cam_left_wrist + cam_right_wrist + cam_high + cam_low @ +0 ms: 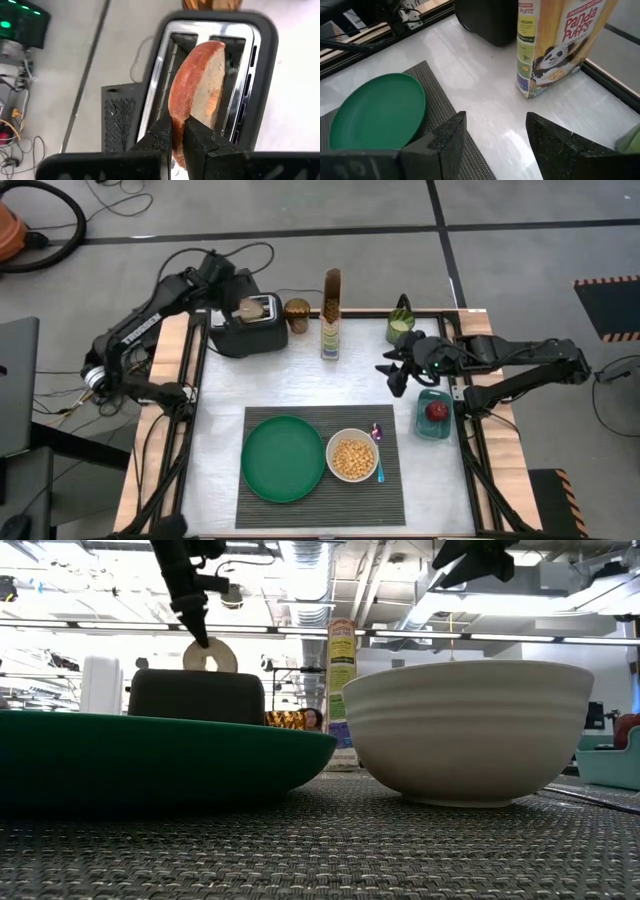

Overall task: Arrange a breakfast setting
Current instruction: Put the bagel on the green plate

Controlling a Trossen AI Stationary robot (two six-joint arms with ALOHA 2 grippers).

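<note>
The pale ring bagel (197, 85) stands on edge above the slots of the black toaster (243, 325) at the table's far left. My left gripper (178, 127) is shut on it. In the low view the bagel (212, 657) shows above the toaster (197, 695), which hides its lower part. The green plate (283, 458) and the white bowl (352, 457) of yellow cereal rest on the dark ribbed placemat (260, 420). The spoon (377, 442) lies to the bowl's right. My right gripper (398, 375) hangs open and empty over the table's far right. My left gripper pinches the bagel's upper rim (182, 112) between its two fingers, one on each flat face. The fingers (195, 625) come from above, pointing down. The bagel hangs on edge below them, over the toaster's slots. Whether its lower end is clear of the slot I cannot tell.
A cereal box (331, 315) stands upright at the far middle, with a brown jar (297, 313) beside the toaster. A green cup (401, 326) stands at the far right. A teal dish with a red apple (436, 412) sits right of the placemat. Bare tabletop lies between toaster and placemat.
</note>
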